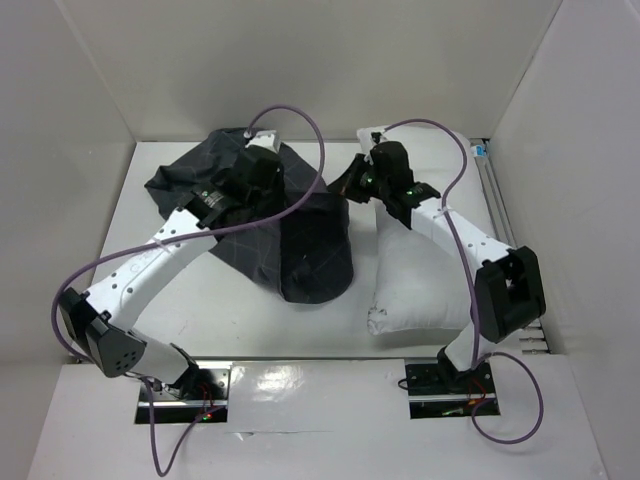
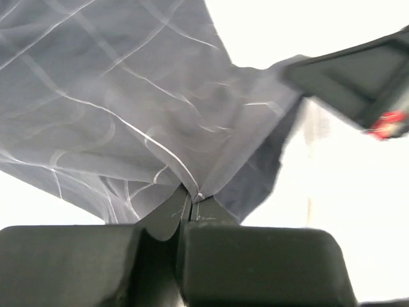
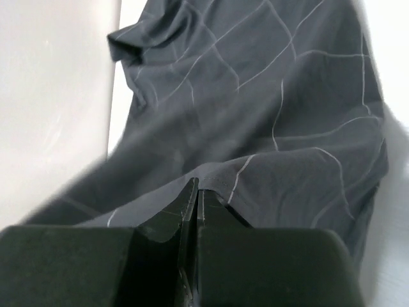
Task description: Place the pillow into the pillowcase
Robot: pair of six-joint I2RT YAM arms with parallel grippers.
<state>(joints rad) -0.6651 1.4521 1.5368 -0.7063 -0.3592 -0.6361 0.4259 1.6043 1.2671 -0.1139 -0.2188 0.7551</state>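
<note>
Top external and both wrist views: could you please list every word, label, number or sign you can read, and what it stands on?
No text is readable in any view.
Small blue tag at the far right of the top view: too small to read.
Red patch in the left wrist view: blurred, unreadable.
Pillowcase and pillow: no print visible.

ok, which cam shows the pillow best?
Top external: the pillow lies beside the pillowcase, most of its outline visible, with the right arm crossing it. Both wrist views show mainly pillowcase fabric. The white at their edges is too washed out to call pillow.
</note>
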